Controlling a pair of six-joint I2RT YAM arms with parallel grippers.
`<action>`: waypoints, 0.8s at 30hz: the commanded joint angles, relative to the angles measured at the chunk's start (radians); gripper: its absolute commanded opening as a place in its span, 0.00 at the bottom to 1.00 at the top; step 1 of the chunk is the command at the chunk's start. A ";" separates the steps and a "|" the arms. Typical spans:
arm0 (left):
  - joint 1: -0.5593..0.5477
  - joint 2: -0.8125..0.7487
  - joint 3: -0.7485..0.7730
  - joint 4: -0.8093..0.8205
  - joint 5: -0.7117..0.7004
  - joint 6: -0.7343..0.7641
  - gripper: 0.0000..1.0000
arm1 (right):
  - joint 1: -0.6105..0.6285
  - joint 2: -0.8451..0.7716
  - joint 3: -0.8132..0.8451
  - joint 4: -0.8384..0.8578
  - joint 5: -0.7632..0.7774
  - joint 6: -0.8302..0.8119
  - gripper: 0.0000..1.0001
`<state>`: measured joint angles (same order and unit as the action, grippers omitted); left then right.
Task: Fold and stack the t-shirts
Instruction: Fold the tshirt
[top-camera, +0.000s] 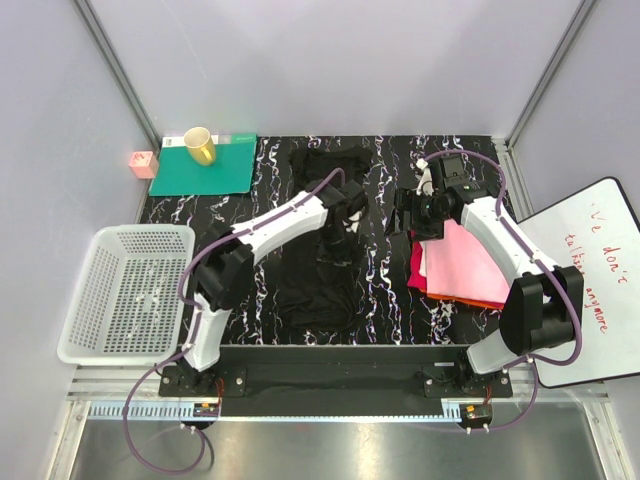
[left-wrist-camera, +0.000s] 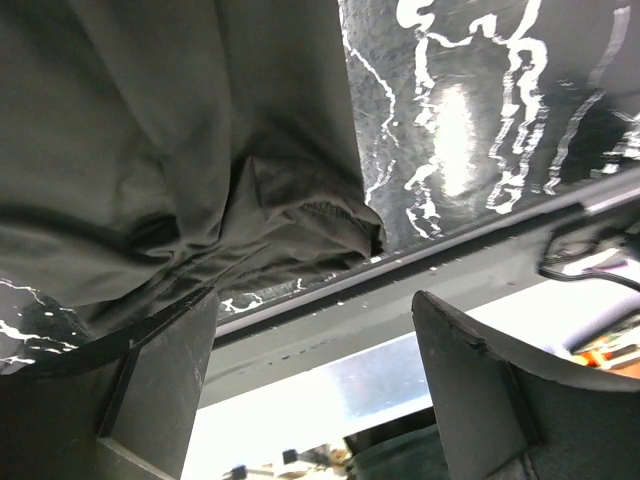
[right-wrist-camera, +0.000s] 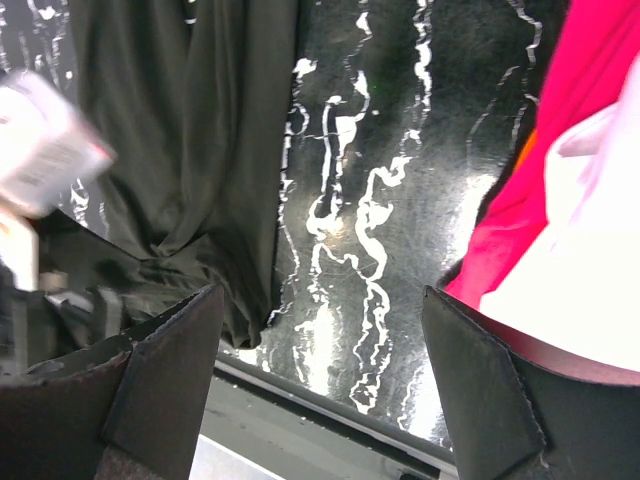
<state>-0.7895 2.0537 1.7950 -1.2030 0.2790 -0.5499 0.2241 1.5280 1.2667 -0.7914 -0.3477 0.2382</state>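
With my left end effector (top-camera: 350, 207) and right end effector (top-camera: 412, 214) both spread wide and holding nothing, the black t-shirt (top-camera: 318, 275) lies rumpled and unfolded on the counter (top-camera: 385, 290) under the left one, and the folded stack (top-camera: 465, 265) sits just right of the right one, so I judge one shirt remains.

The left arm (top-camera: 268, 232) rises from its base at the lower left of the top view and stretches up and right toward the frame's centre. There the left gripper (top-camera: 352, 212) points downward, jaws spread wide and holding nothing. The right arm (top-camera: 505, 240) folds at the lower right and reaches up-left. The right gripper (top-camera: 408, 216) likewise has its jaws parted and bare.
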 joint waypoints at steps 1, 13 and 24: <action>-0.039 0.063 0.090 -0.082 -0.067 0.025 0.83 | -0.003 -0.019 -0.003 0.000 0.068 -0.027 0.88; -0.077 0.135 0.141 -0.109 -0.115 0.019 0.77 | -0.046 -0.038 -0.006 -0.008 0.274 0.038 0.88; -0.097 0.236 0.202 -0.107 -0.144 0.024 0.69 | -0.101 -0.069 -0.007 -0.008 0.303 0.030 0.88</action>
<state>-0.8768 2.2654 1.9419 -1.2991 0.1612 -0.5415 0.1295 1.5047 1.2617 -0.8024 -0.0673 0.2695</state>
